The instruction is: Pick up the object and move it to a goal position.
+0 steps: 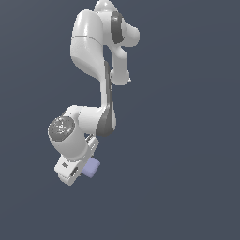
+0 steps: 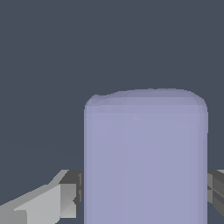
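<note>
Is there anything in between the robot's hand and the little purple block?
No. The block sits right between the fingers of the gripper, which press against its two sides, so nothing is in the way. Around it there is only plain dark background, and no goal marker shows.

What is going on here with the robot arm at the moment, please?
A white Panda arm is handling a small lavender block. Its gripper has the block between its jaws: the wrist view shows a finger close on either side of it. The backdrop is plain dark grey, and no goal marker is visible.
</note>
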`<state>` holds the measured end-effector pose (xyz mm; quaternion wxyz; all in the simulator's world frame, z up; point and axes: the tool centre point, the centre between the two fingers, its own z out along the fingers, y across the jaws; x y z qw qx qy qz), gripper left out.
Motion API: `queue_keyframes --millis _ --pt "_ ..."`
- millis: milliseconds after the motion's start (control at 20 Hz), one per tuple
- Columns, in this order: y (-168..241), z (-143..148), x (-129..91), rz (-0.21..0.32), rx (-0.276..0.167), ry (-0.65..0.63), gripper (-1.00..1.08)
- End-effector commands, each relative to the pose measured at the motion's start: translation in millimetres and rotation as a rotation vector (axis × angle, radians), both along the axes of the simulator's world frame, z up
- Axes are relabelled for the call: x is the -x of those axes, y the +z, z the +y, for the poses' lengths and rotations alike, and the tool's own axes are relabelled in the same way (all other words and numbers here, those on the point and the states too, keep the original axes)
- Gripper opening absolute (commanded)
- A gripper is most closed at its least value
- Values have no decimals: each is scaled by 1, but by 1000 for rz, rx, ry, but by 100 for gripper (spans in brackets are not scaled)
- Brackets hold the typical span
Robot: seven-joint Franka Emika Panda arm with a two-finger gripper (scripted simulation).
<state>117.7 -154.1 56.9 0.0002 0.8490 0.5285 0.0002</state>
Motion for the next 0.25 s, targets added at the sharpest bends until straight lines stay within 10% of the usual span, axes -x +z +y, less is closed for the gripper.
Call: queue_keyframes --millis 0,200 --pt "3 -5 -2 1 -1 1 -100" --pt "5 -8 -3 1 -1 1 -100"
